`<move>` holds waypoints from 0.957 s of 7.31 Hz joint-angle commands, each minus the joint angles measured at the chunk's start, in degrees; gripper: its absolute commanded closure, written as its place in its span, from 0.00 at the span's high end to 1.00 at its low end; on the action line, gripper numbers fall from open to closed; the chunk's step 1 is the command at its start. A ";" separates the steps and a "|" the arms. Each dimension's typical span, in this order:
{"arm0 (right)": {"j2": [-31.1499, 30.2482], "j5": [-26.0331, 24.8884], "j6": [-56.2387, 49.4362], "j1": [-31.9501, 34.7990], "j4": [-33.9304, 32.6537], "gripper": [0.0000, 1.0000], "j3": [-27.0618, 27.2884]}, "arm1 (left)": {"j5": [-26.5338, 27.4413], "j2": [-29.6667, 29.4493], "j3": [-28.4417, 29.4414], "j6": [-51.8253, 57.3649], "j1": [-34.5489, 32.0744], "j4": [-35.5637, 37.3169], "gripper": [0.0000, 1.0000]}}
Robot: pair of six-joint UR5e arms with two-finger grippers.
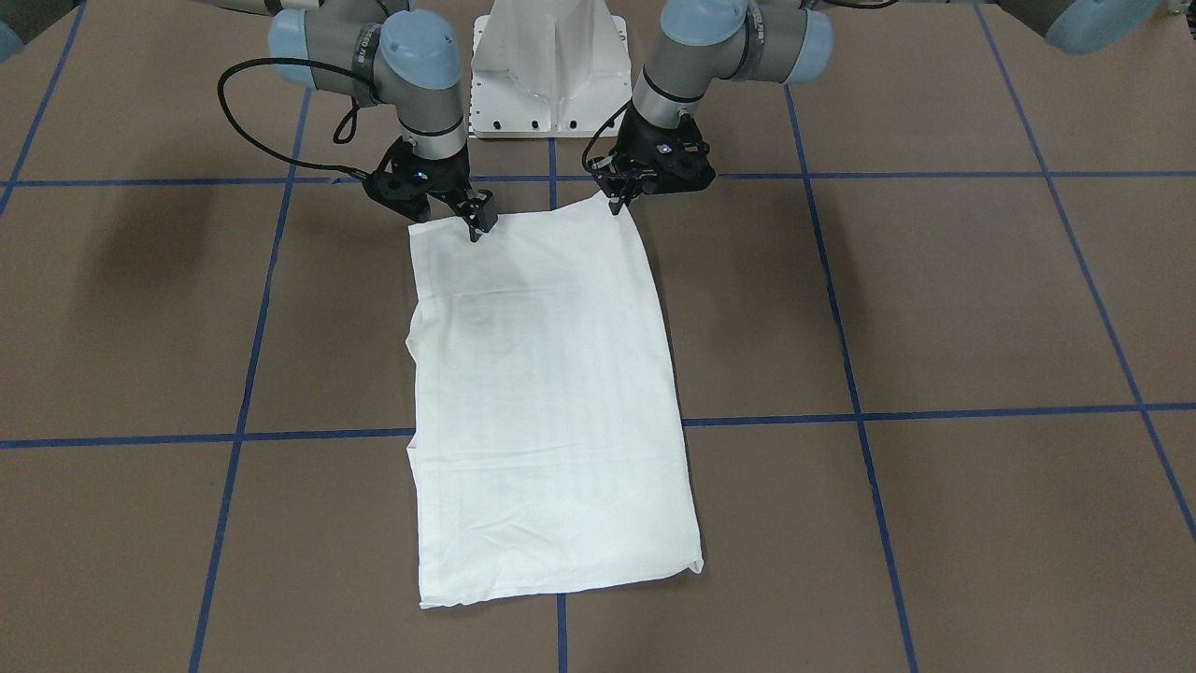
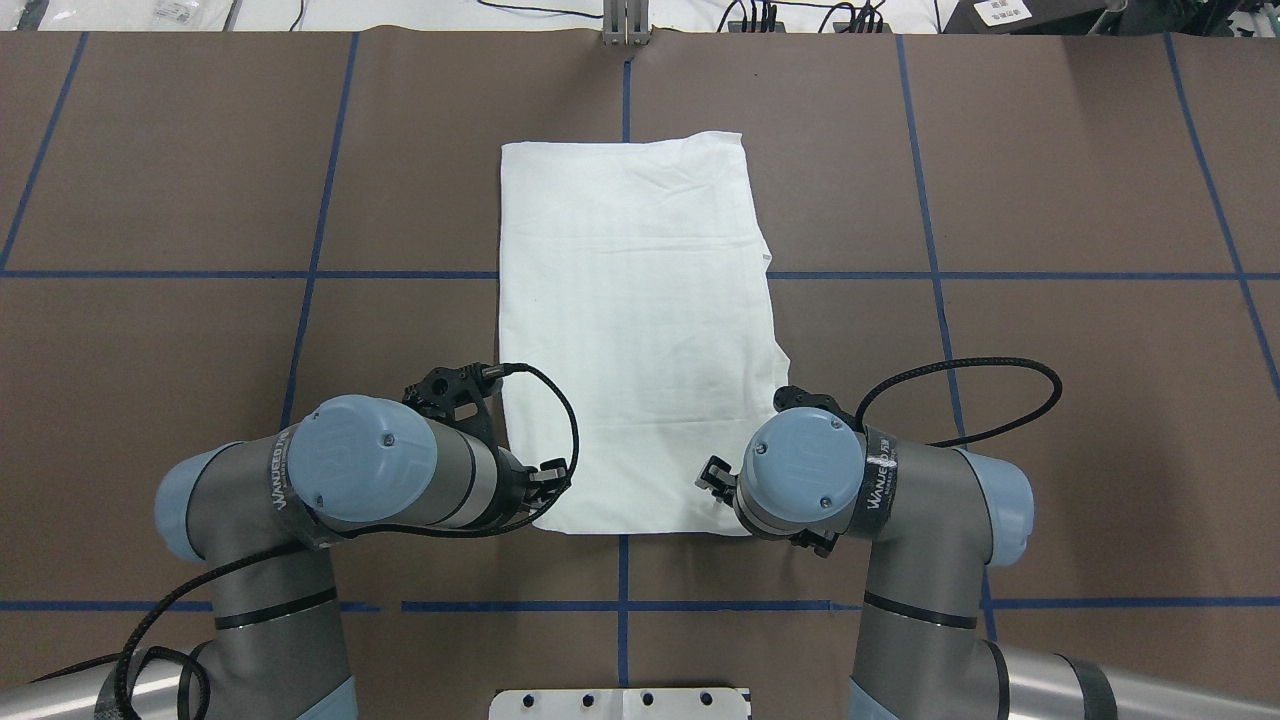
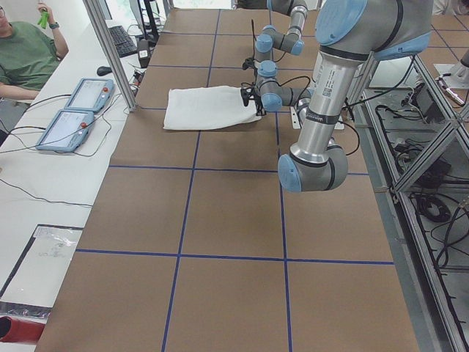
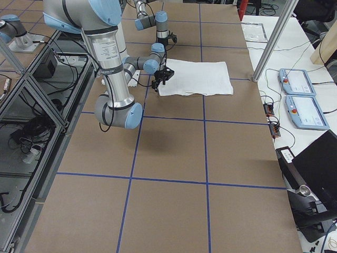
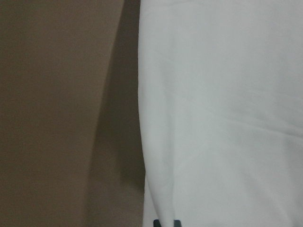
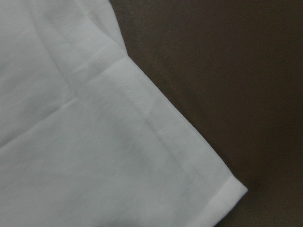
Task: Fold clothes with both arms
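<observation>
Looking down at the brown table [image 1: 934, 299] with its blue tape lines [image 1: 934, 174], I'd say the job is past its first half. The white T-shirt [image 1: 551, 393] lies flat in the middle as one long, narrow rectangle, running from just in front of the robot out toward the operators' side. No sleeve sticks out, so they seem to be tucked in already. The plain side is up, with only a faint grey shadow showing through near the robot's end. What looks left is the short way: bringing one end over to the other, perhaps more than once.

The left arm [image 1: 710, 47] and the right arm [image 1: 411, 56] both bend down over the shirt's end nearest the robot. The left gripper [image 1: 618, 207] stands at one corner of that edge, and the right gripper [image 1: 476, 229] comes down just inside the other corner, its tips on the cloth. The left jaws look drawn narrow and the right jaws are wide open, but I cannot tell whether the left gripper pinches fabric or only touches it.

Up close, the right wrist view shows a hemmed corner [image 6: 227, 189] lying flat on the table. The left wrist view shows the shirt's side edge and a dark fingertip [image 5: 163, 222] at the bottom.
</observation>
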 commanded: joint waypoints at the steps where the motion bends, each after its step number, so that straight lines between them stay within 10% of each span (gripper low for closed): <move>1: 0.00 0.00 -0.17 -0.01 0.00 1.00 0.00 | 0.09 0.00 0.00 0.00 0.00 0.00 0.00; 7: -0.09 -0.09 -0.70 -0.18 1.04 1.00 -0.09 | 0.00 -0.35 -0.09 0.00 0.00 0.00 0.00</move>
